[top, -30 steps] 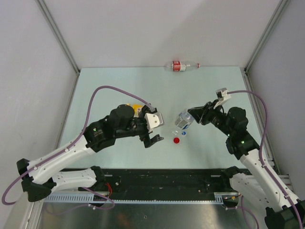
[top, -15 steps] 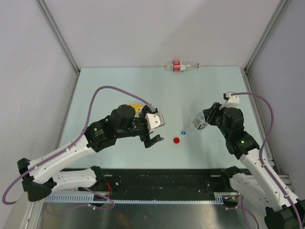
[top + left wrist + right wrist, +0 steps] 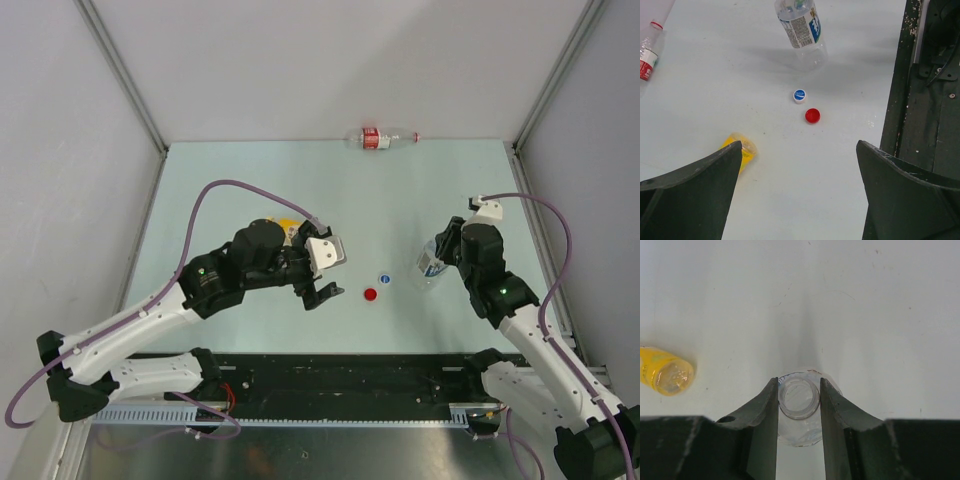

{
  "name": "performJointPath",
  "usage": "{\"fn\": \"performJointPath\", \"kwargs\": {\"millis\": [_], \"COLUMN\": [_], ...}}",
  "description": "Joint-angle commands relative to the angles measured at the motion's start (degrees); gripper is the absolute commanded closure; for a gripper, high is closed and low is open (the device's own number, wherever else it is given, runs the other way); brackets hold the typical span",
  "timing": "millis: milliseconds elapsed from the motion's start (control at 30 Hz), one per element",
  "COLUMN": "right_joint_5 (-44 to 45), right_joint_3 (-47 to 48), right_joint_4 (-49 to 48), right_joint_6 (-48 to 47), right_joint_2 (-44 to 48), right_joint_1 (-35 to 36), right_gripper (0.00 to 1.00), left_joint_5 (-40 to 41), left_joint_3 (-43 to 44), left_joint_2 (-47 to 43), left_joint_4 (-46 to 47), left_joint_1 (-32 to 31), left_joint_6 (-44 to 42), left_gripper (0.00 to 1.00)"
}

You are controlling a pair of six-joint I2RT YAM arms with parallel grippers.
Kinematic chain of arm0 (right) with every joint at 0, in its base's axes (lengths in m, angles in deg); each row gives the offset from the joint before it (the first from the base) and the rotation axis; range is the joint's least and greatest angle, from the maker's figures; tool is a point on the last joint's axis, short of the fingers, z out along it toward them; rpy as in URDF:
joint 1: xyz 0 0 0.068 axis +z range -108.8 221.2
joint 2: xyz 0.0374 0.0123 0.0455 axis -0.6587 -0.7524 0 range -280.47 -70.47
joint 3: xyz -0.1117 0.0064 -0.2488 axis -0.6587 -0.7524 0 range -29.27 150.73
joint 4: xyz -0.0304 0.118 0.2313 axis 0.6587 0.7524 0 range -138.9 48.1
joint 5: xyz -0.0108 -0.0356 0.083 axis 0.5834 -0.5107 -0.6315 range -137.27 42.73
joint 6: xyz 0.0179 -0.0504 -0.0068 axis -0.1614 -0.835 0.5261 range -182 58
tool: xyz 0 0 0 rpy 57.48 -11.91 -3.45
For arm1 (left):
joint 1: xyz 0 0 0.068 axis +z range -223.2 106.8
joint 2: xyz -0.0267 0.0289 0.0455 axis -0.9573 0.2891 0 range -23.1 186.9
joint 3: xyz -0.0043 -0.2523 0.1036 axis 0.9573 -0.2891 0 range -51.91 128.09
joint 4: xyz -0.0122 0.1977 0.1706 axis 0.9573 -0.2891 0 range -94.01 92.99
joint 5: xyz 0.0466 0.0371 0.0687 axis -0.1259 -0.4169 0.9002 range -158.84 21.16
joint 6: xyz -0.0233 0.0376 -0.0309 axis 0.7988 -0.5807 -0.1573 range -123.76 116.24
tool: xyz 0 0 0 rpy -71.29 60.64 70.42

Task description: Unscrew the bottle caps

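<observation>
Right gripper clamped on open neck of short clear bottle; left gripper fingers apart, empty; released tilted, bottle could topple, roll onto blue cap.

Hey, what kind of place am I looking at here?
Probably a robotics lab test cell: two robot arms bolted at the edge of a pale table, white panels on metal framing around it, and only practice props out, like a short clear bottle and a loose red cap.
</observation>
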State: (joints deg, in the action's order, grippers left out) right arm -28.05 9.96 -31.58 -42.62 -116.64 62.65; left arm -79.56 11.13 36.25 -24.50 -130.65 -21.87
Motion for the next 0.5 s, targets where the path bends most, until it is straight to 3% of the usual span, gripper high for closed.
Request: {"fn": "performJointPath", "kwargs": {"millis": [0, 300, 467], "right_joint_5": [2.0, 0.3, -0.4], "right_joint_3": [1.0, 1.0, 1.0], "right_joint_4": [-0.3, -0.8, -1.2], "right_joint_6": [-0.6, -1.0, -0.5], "right_joint_2": [-0.1, -1.0, -0.4], "right_joint_1": [-0.1, -0.1, -0.2], "right_gripper": [0.86, 0.66, 0.42], "left_joint_5": [0.9, 1.1, 1.1], "left_joint_3": [0.0, 0.0, -0.1], "left_joint_2": [0.2, 0.3, 0.0], "left_joint_4": [2.0, 2.1, 2.0], "left_joint_1": [-0.5, -0.7, -0.6], "left_joint_6": [-0.7, -0.7, -0.7], "left_gripper": [0.01, 0.01, 0.00]}}
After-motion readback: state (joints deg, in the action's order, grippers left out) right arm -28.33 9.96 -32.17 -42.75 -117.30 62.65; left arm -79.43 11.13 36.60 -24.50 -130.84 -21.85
